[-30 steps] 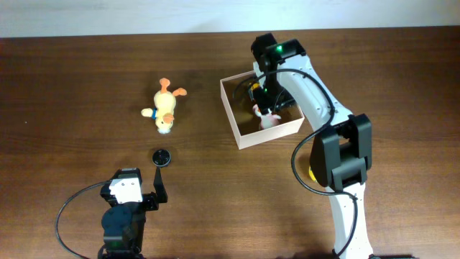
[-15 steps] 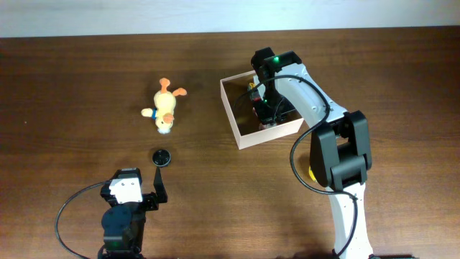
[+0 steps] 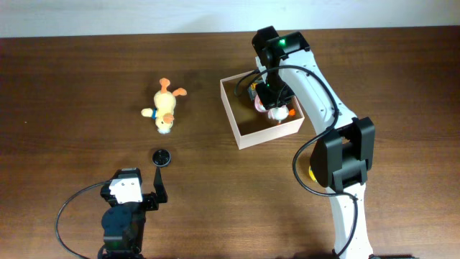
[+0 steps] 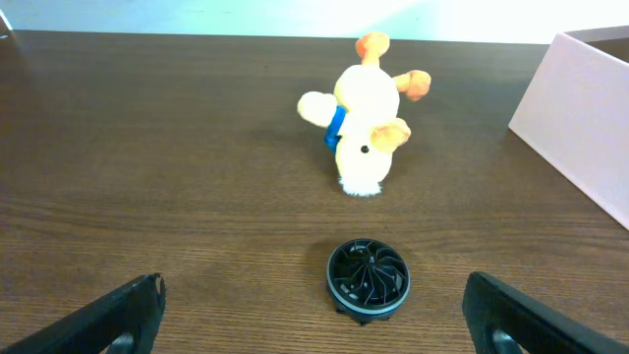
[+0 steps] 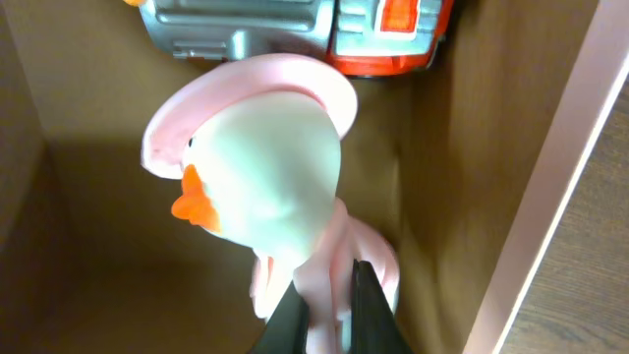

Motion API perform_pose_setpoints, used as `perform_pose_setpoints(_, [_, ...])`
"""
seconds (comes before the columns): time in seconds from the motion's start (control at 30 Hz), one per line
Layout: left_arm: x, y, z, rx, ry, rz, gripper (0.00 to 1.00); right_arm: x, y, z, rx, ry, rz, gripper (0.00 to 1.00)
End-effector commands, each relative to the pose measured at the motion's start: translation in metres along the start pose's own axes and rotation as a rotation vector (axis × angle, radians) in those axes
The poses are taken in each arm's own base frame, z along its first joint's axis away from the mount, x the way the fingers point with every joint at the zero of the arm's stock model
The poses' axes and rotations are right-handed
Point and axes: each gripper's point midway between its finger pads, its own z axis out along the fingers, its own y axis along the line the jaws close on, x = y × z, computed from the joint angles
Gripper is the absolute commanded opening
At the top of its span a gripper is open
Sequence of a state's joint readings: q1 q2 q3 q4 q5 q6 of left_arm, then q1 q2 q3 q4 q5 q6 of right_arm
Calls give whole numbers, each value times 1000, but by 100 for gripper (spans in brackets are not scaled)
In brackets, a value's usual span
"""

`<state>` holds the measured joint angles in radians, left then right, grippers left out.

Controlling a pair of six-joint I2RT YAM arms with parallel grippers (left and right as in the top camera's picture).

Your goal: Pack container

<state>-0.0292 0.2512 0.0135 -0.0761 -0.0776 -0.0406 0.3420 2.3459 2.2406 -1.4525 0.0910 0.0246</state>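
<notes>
The left arm sits folded low at 7 o'clock in the overhead view. The left gripper points toward 12 o'clock, its jaws spread wide with nothing between them. The right arm stretches from 5 o'clock up to 1 o'clock, where its wrist bends down. The right gripper pinches the pink base of a toy duck between its dark fingers.

Bright, even light with soft shadows; glare whitens the far table in the left wrist view.
</notes>
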Motion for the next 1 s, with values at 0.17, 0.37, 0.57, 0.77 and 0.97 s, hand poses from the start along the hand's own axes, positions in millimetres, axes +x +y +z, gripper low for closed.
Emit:
perform_pose_setpoints(0.17, [1, 0, 0, 5, 1, 18, 99, -3, -11, -25, 56, -58, 22, 4])
perform_pose_setpoints(0.37, [1, 0, 0, 5, 1, 17, 99, 2, -13, -25, 69, -40, 64, 4])
perform_pose_setpoints(0.57, [1, 0, 0, 5, 1, 18, 99, 11, -14, -24, 72, -4, 60, 4])
perform_pose_setpoints(0.77, [1, 0, 0, 5, 1, 18, 99, 16, -20, -14, 92, 20, 100, 4])
perform_pose_setpoints(0.97, [1, 0, 0, 5, 1, 18, 99, 23, -30, 10, 93, 60, 123, 4])
